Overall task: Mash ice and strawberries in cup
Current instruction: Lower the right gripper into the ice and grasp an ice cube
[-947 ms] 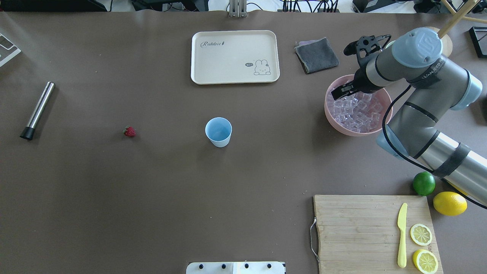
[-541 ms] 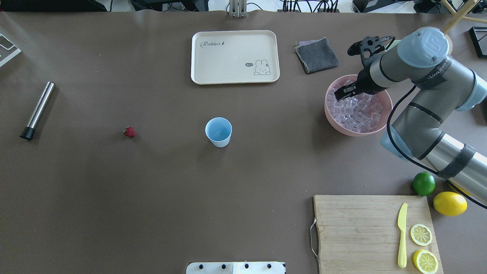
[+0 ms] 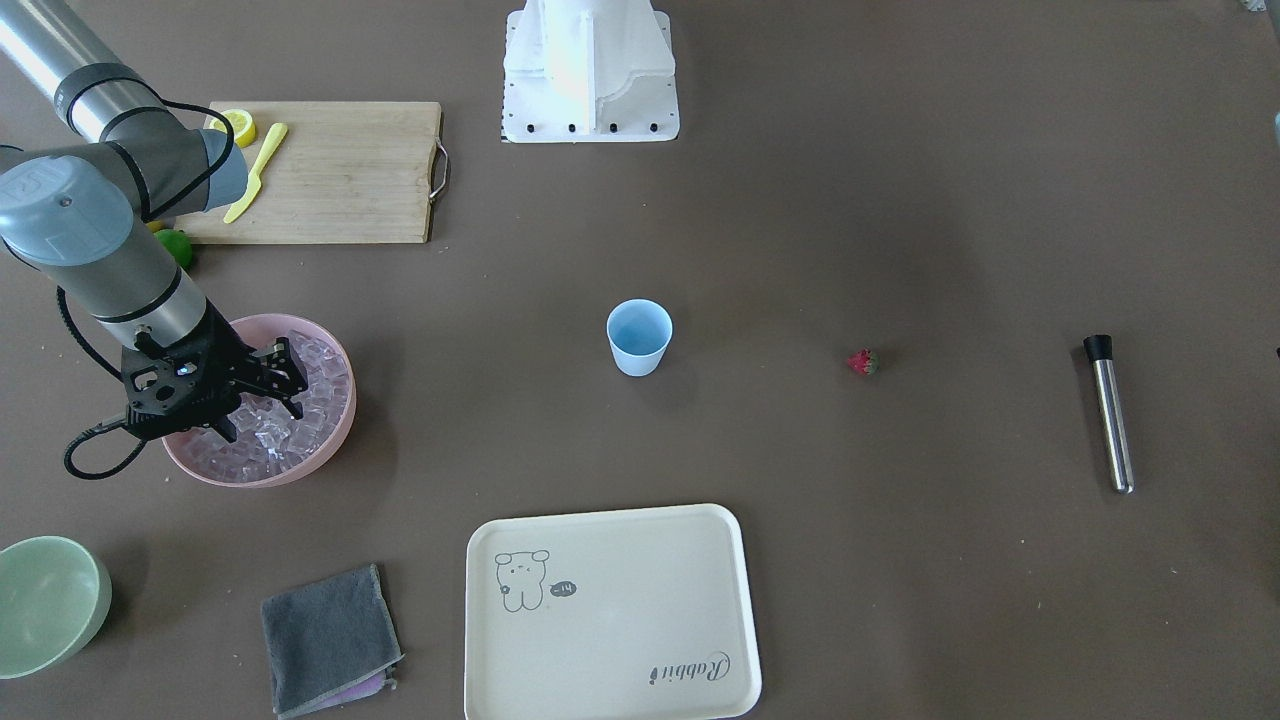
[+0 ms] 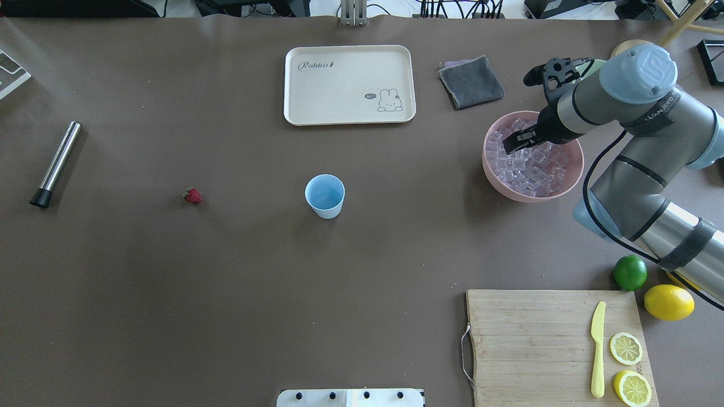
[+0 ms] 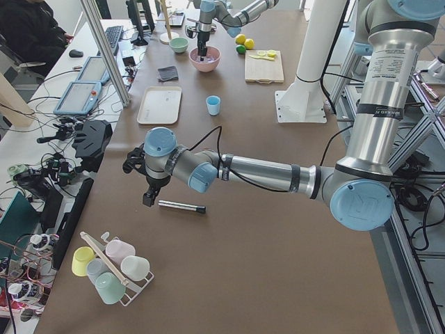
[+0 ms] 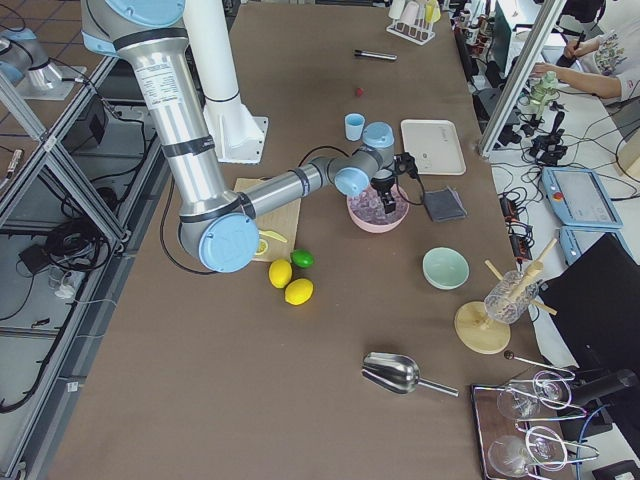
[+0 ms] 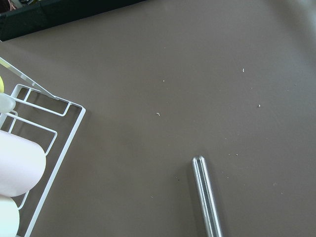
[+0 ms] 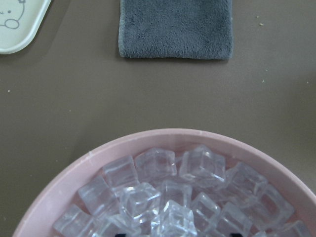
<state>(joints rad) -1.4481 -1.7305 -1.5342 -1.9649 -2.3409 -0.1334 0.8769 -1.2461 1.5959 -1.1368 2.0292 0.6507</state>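
The light blue cup point(image 4: 324, 195) stands upright and empty-looking mid-table. A small red strawberry point(image 4: 192, 195) lies on the table to the cup's left. Clear ice point(image 4: 531, 167) cubes fill the pink bowl point(image 4: 492, 175) at the right. My right gripper point(image 4: 516, 141) is lowered into that bowl, open, its fingers spread among the cubes point(image 3: 290, 420). The right wrist view shows the ice point(image 8: 163, 197) close up, with the fingertips only at the bottom edge. My left gripper point(image 5: 147, 200) hovers by one end of a metal rod point(image 5: 182, 206); I cannot tell if it is open or shut.
A cream tray point(image 4: 349, 85) and a grey cloth point(image 4: 470, 82) lie at the far side. A cutting board point(image 4: 537, 345) holds a yellow knife and lemon halves, with a lime point(image 4: 630, 272) and lemon point(image 4: 668, 302) beside it. A pale green bowl point(image 3: 45, 600) sits beyond the cloth.
My right arm has shifted slightly to the right, carrying the gripper from the bowl's left rim toward its middle. Cup and strawberry have not moved.
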